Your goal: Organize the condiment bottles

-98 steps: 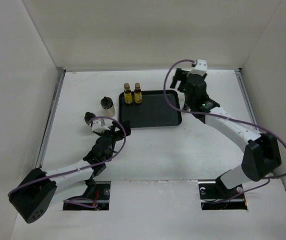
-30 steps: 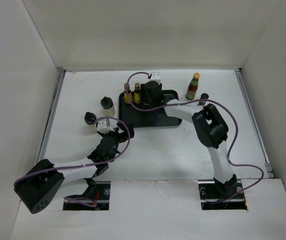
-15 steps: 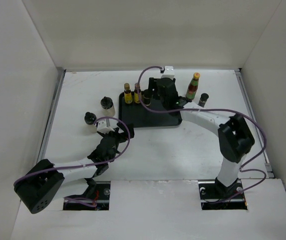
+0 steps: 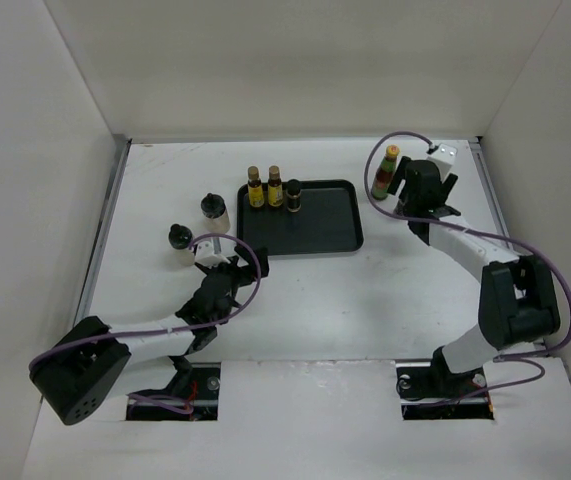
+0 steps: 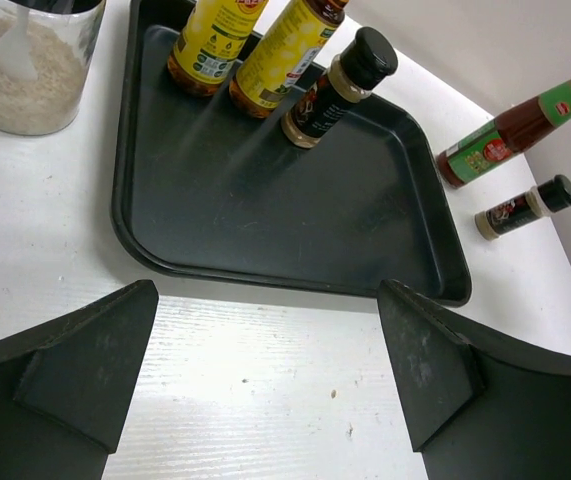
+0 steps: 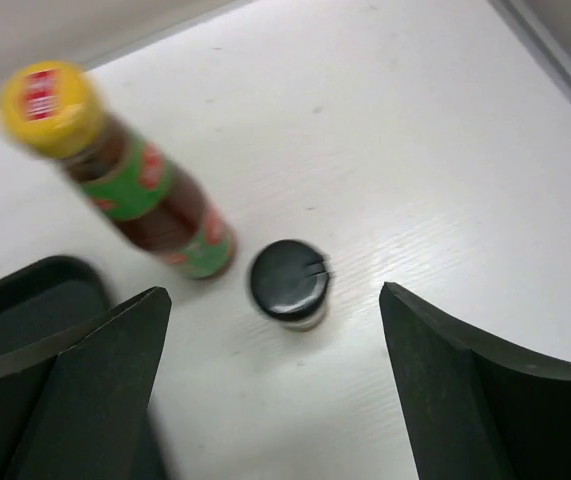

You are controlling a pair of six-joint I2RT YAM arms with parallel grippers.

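White walls close the workspace on three sides, and a white table [image 4: 365,300] carries everything. Towards the far middle of it lies a flat black tray [image 4: 315,225]. Along the tray's far left edge three bottles stand upright in a row: the first yellow bottle [image 4: 255,189], the second yellow bottle [image 4: 275,187] just beside it, and the dark bottle on the tray [image 4: 293,195] next to that one.

On the table to the left of the tray we see a cream jar [image 4: 214,212] with a black cap. A second cream jar [image 4: 178,243] stands nearer to us and further left, close to the wrist of the left arm [image 4: 165,325].

To the right of the tray, on the table, stands the red bottle [image 4: 385,172] with a yellow cap and a green band. In the right wrist view it looks a little blurred. The other dark bottle [image 6: 288,280] stands just beside it. In the top view the right arm [image 4: 465,245] hides this bottle.

The right jaws hang over the other dark bottle and stand wide apart. One finger is on each side and neither touches it. The left jaws are also wide apart, with nothing between them. They are low over the table, in front of the tray's near edge.
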